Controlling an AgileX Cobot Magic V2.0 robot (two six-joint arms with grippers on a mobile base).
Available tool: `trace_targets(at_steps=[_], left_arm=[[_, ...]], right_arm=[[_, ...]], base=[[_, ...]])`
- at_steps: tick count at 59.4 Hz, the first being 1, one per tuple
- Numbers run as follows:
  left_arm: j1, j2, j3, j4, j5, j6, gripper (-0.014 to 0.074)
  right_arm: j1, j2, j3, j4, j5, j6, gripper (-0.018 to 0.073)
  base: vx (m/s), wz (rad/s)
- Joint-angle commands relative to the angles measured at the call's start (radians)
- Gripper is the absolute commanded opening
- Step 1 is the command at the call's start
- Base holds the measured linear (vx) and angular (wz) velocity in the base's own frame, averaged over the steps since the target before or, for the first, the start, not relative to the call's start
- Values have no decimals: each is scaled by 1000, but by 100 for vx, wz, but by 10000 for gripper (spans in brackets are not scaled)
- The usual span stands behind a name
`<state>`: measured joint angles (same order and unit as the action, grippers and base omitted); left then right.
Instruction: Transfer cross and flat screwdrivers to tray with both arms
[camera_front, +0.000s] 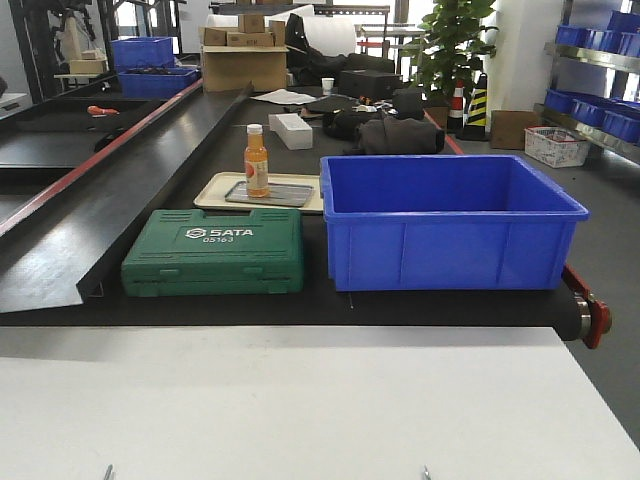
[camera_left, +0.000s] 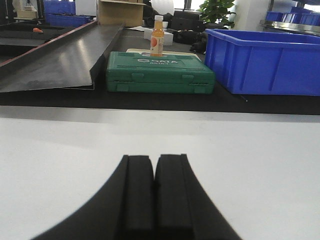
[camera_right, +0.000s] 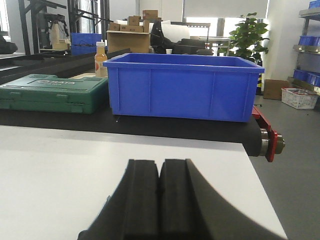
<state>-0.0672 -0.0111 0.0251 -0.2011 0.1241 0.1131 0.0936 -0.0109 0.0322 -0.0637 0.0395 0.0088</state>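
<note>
The cross and flat screwdrivers are only partly in view. The tray (camera_front: 291, 193), shallow shiny grey metal, lies on a cream tray (camera_front: 212, 190) on the black belt behind a green tool case (camera_front: 214, 252), and an orange bottle (camera_front: 257, 160) stands on it. My left gripper (camera_left: 153, 159) is shut with nothing between its black pads, low over the white table (camera_left: 60, 150) and short of the case. My right gripper (camera_right: 160, 162) is also shut and empty, over the same white table, facing a blue bin (camera_right: 182, 86).
The big blue bin (camera_front: 450, 220) stands right of the green case. A dark sloped chute (camera_front: 120, 170) runs along the left. The belt's red end roller (camera_front: 590, 312) sits at the right edge. Boxes, bags and a plant crowd the far end.
</note>
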Motion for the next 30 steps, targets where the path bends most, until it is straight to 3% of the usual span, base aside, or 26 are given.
trace_targets(at_steps=[1,30], left_arm=[[-5,-15,32,-3,-80,-5,-6],[-5,-15,32,-3,-80,-5,-6]], right_arm=[[0,-11,15,-6,-88,-1,-8],[0,-11,15,-6,-88,-1,-8]], base=[[0,0],[0,0]])
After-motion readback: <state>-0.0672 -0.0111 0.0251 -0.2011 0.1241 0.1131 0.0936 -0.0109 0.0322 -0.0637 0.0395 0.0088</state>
